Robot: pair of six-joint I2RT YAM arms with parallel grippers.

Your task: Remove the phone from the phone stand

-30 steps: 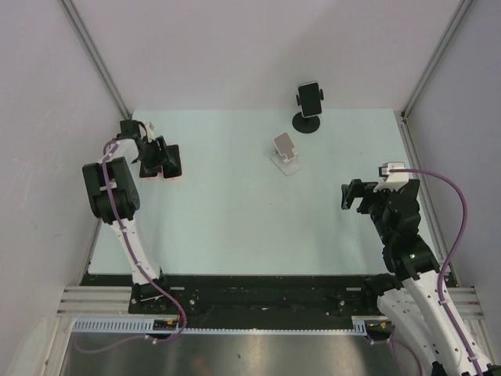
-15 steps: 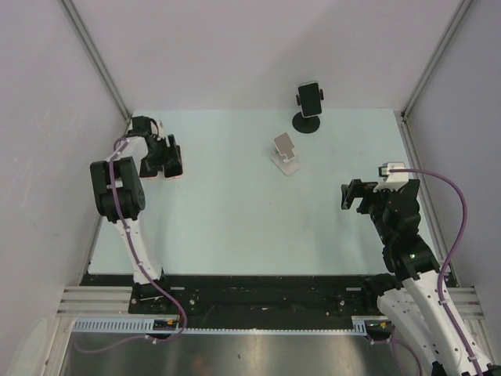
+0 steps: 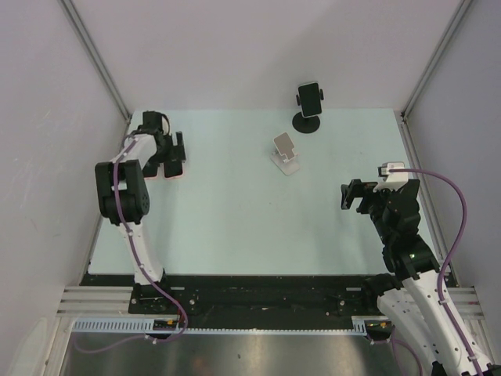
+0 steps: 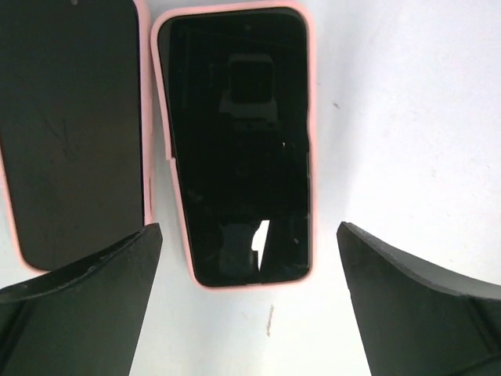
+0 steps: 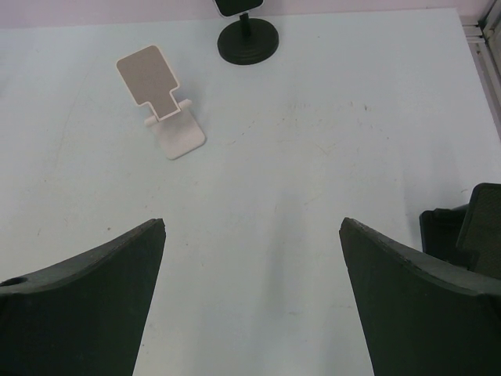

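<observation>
A dark phone stands clamped on the black round-based phone stand at the table's far edge; the right wrist view shows that stand's base. A white folding stand nearby holds nothing. At the far left, two phones in pink cases lie flat side by side. My left gripper hangs open over them, its fingers straddling the near end of the right-hand one without touching it. My right gripper is open and empty over bare table.
The light table is walled on the left, back and right, with metal frame posts at the corners. The pink-cased phones lie close to the left wall. A cable loops off the right arm.
The left gripper has opened wide and shifted slightly toward the far side, leaving the pink-cased phone lying flat on the table. The right arm has not moved.
</observation>
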